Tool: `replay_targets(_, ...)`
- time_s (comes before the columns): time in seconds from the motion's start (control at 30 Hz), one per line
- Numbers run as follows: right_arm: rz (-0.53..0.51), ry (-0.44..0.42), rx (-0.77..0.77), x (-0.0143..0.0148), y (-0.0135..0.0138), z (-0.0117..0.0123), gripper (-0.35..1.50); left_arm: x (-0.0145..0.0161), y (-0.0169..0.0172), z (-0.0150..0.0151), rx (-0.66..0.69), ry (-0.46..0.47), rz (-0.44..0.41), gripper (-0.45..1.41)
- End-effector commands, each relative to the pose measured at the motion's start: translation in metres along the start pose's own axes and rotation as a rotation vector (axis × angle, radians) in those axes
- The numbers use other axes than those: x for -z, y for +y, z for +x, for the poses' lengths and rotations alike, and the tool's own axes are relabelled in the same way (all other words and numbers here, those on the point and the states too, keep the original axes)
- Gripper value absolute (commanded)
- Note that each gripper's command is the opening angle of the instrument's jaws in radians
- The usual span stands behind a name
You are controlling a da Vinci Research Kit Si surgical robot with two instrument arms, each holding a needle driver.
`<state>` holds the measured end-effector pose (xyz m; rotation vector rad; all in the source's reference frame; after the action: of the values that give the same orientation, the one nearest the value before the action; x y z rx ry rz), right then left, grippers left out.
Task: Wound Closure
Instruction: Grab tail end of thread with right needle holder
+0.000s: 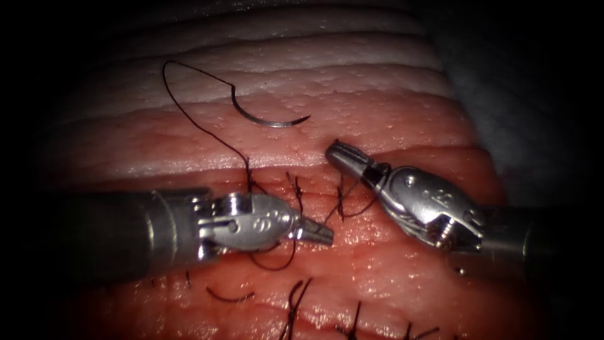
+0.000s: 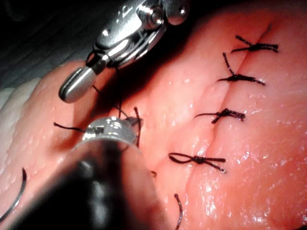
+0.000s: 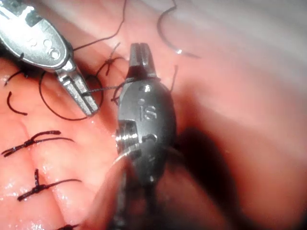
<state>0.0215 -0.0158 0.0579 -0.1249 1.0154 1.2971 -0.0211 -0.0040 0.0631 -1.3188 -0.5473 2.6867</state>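
Endoscope view: the needle (image 1: 272,119) lies free on the tissue (image 1: 377,113), well above the cut (image 1: 314,182) and apart from both tools, its curve resting flat with the point toward the picture's right; it is not in the tissue. The thread (image 1: 189,113) runs from the needle's blunt end in a wide loop to the left, then comes down to the cut just above the left end effector (image 1: 318,233).

The left end effector lies across the cut, its jaws closed on a strand of thread; the right wrist view shows the thin strand pinched near the jaw tips (image 3: 88,103), with a loop of thread (image 3: 57,110) lying on the tissue around them. The right end effector (image 1: 336,154) rests just above and to the right, its jaws pressed together, with thread wrapped around its neck behind the jaws; I cannot see anything held between them.

Finished stitches (image 2: 225,115) with dark knots sit in a row along the cut in the left wrist view. Short cut ends of thread (image 1: 229,296) lie on the tissue below the left tool.
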Motion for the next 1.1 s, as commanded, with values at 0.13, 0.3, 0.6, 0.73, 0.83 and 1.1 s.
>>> replay_targets(0.13, -0.064, -0.047, -0.003, -0.0012, -0.0002, -0.0015, 0.51, -0.001, -0.0005, 0.0001, 0.001, 0.0, 0.004, -0.45)
replay_targets(0.3, -0.1, -0.08, -0.004, -0.002, 0.0003, -0.0026, 0.81, -0.0013, -0.0003, -0.0001, 0.0, -0.002, 0.007, -0.45)
replay_targets(0.6, -0.094, -0.132, -0.015, -0.0051, 0.0015, -0.0043, 0.91, -0.0014, -0.0003, -0.0006, -0.005, -0.003, 0.007, -0.45)
replay_targets(0.73, -0.121, -0.13, -0.018, -0.0056, 0.0015, -0.0042, 1.04, -0.0014, -0.0004, -0.0007, -0.006, -0.003, 0.007, -0.45)
replay_targets(0.83, -0.078, -0.136, -0.027, -0.0062, 0.0015, -0.0041, 0.39, -0.0015, -0.0005, -0.0008, -0.006, -0.002, 0.007, -0.45)
replay_targets(1.1, -0.077, -0.169, -0.037, -0.0072, 0.0012, -0.0045, 0.12, -0.0012, -0.0005, -0.001, -0.008, -0.006, 0.0, -0.45)
